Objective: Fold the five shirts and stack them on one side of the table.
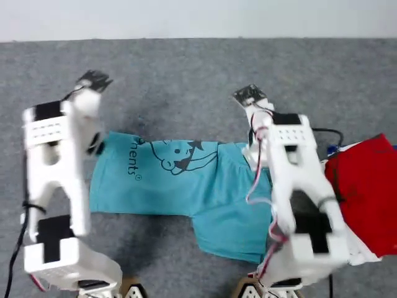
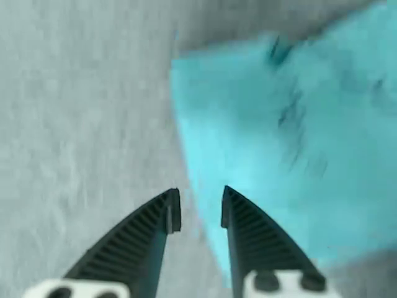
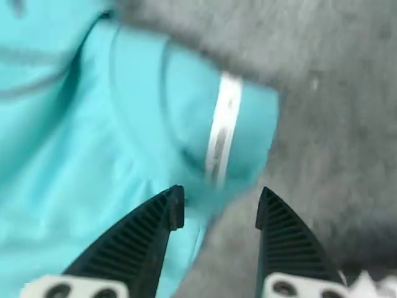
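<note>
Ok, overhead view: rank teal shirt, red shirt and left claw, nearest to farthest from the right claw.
1. Teal shirt, under the right claw, collar end.
2. Red shirt, on the right.
3. Left claw, at the teal shirt's opposite end.

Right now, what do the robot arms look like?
The left arm and right arm are white plastic with black motor parts. Red and white wires loop down the right; a black cable hangs by the left. The left end effector and right end effector have black, ribbed, pointed fingers.
</note>
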`<act>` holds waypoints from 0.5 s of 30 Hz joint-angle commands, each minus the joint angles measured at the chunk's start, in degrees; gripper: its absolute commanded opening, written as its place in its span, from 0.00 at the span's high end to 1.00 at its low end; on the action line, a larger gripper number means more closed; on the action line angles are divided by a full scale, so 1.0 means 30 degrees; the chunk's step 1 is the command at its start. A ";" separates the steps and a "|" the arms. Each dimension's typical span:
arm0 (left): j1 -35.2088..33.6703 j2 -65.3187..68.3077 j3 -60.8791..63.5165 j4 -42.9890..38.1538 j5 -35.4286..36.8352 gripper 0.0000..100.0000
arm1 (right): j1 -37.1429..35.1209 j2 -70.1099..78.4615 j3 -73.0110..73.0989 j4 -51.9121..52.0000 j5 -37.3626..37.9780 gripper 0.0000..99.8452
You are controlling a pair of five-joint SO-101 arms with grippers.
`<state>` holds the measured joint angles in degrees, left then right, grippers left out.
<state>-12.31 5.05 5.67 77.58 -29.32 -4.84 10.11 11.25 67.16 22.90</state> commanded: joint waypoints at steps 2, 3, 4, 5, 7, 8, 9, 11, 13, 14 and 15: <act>0.2081 -0.0264 -0.0542 -0.3839 0.1700 0.88 | 0.0190 0.3736 -0.5187 -0.0220 -0.0733 0.80; 0.2081 0.0176 -0.0542 -0.4689 0.2051 0.88 | 0.0161 0.4557 -0.6007 -0.0220 -0.0733 0.80; 0.2081 0.0733 -0.0542 -0.5304 0.2286 0.88 | 0.0132 0.5260 -0.6652 -0.0132 -0.0733 0.80; 0.2081 0.1436 -0.0542 -0.5509 0.2403 0.88 | -0.0044 0.5905 -0.7209 0.0073 -0.0733 0.80; 0.2051 0.3018 -0.0659 -0.5538 0.2374 0.88 | -0.0278 0.7136 -0.8088 0.0425 -0.0645 0.80; 0.2022 0.3751 -0.0659 -0.5597 0.2374 0.88 | -0.0308 0.7751 -0.8469 0.0366 -0.0645 0.80; 0.2022 0.4366 -0.0659 -0.5656 0.2374 0.88 | -0.0308 0.8308 -0.8821 0.0220 -0.0645 0.80; 0.2022 0.5480 -0.0806 -0.5919 0.2344 0.89 | -0.0220 0.9187 -0.9553 0.0044 -0.0615 0.81; 0.1993 0.6242 -0.0982 -0.6183 0.2374 0.89 | -0.0220 0.9832 -1.0139 0.0337 -0.0352 0.87; 0.1963 0.6447 -0.1128 -0.6154 0.2374 0.89 | -0.0220 0.9949 -1.0286 0.0513 0.0147 0.91; 0.1846 0.6593 -0.1245 -0.6125 0.2374 0.89 | -0.0190 0.9949 -1.0286 0.0659 0.0703 0.97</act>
<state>-6.59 24.57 4.79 59.82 -22.73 -5.10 39.03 -17.41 68.48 21.85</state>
